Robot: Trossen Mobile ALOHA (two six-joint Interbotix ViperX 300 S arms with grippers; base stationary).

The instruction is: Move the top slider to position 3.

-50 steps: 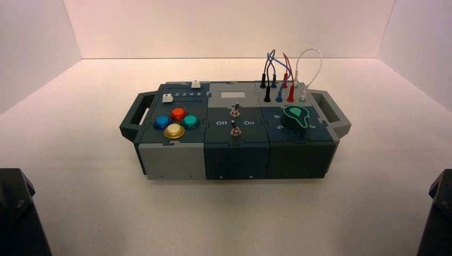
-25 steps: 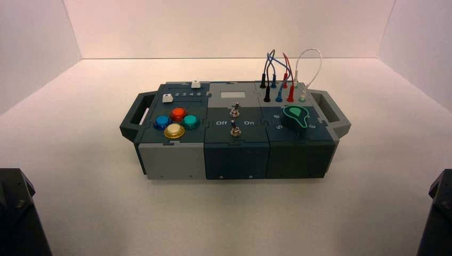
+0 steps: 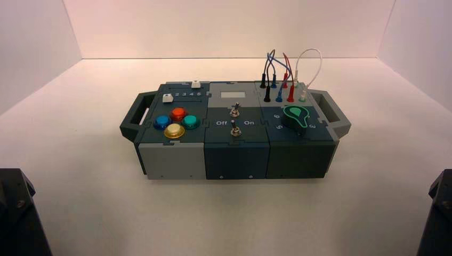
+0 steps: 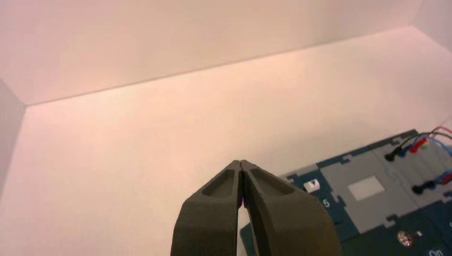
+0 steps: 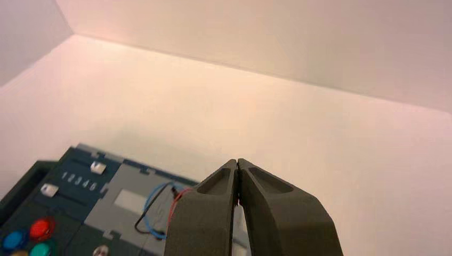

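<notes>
The top slider [image 3: 195, 84] is a small white cap in a dark groove along the far edge of the box's left module; it also shows as the top slider [image 4: 311, 185] and the top slider [image 5: 98, 167]. It stands over the right end of the white digit row, where the numeral 5 [image 3: 183, 94] is printed. A twin white cap [image 3: 168, 98] sits at that row's left end. My left gripper [image 4: 241, 161] and right gripper [image 5: 236, 160] are both shut on nothing, held back from the box. The left arm [image 3: 16, 213] and right arm [image 3: 440, 213] are moving.
The box [image 3: 176, 160] has handles at both ends. Coloured buttons [image 3: 177, 113] sit near the sliders, two toggle switches [image 3: 234, 111] in the middle, a green-pointer knob [image 3: 296, 116] and plugged wires [image 3: 282, 74] on the right. White walls enclose the table.
</notes>
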